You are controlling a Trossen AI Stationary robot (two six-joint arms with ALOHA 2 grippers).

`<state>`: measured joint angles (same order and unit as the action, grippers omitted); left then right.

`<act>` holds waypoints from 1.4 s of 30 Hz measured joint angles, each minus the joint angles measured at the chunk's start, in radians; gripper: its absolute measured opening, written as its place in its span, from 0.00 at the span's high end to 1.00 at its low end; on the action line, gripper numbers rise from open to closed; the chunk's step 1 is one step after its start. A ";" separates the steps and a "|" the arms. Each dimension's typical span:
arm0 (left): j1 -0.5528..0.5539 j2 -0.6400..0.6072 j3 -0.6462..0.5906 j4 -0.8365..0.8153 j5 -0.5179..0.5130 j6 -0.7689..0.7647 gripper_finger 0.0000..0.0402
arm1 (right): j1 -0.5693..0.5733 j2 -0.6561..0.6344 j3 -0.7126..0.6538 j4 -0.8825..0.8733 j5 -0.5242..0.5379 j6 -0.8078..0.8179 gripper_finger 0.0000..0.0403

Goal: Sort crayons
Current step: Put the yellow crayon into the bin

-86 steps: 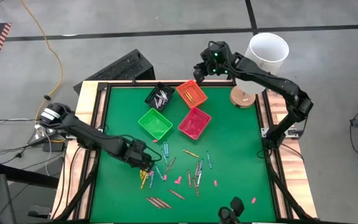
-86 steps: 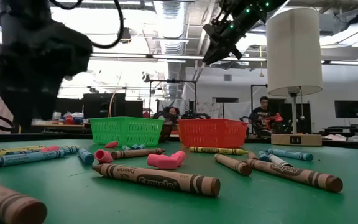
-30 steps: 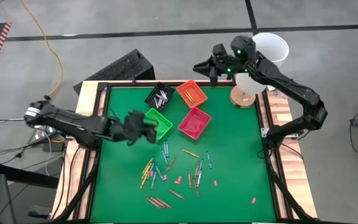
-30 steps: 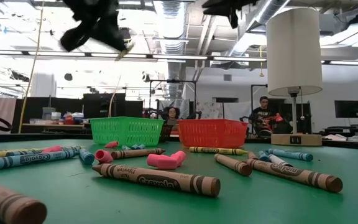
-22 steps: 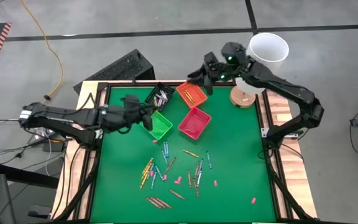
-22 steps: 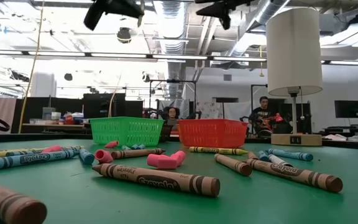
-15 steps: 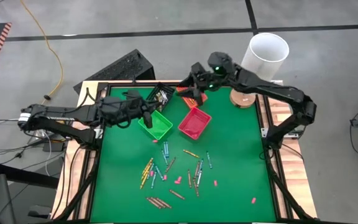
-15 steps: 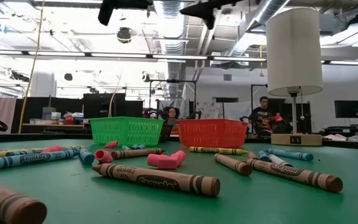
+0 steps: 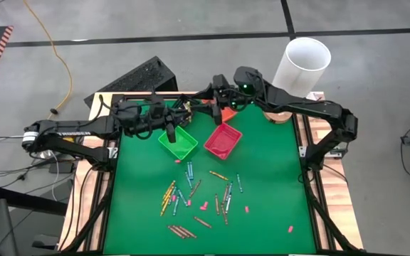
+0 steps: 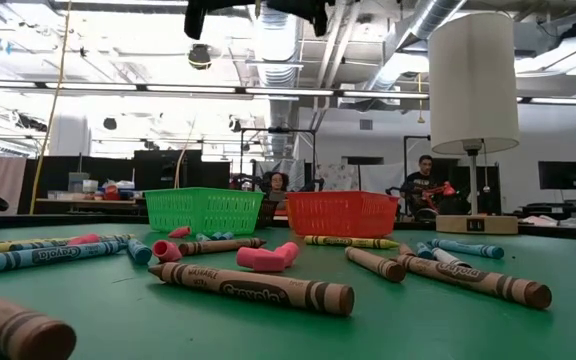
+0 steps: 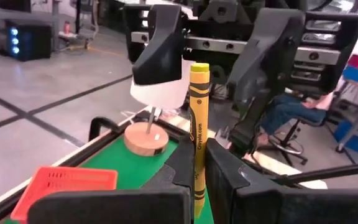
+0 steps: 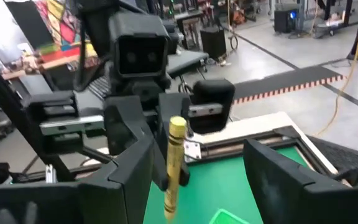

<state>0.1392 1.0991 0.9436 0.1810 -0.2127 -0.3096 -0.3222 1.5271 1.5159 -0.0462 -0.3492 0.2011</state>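
A: So, where is the yellow crayon (image 11: 198, 130) now?

B: The left gripper (image 11: 196, 163) has carried it up from the bench (image 9: 276, 185), jaws closed on it.

A: And the right gripper (image 12: 199, 163)?

B: It came close, jaws wide apart around it. I think a handover comes.

A yellow crayon (image 11: 197, 130) stands upright in the air above the far part of the table, its lower end pinched between two dark fingers and its paper wrapper bearing black print. From the opposite side the same crayon (image 12: 174, 165) shows again, slightly tilted. Many more crayons (image 9: 198, 195) lie flat and scattered on the green mat, in yellow, blue, brown and possibly grey. Close by, brown ones (image 10: 253, 289) lie lengthwise.
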 joint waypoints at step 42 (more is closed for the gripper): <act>0.046 0.053 0.000 0.068 -0.017 0.041 0.93 | -0.021 0.038 0.002 0.010 0.032 0.046 0.98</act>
<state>0.1852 1.1519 0.9432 0.2493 -0.2294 -0.2684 -0.3431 1.5650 1.5177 -0.0361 -0.3173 0.2471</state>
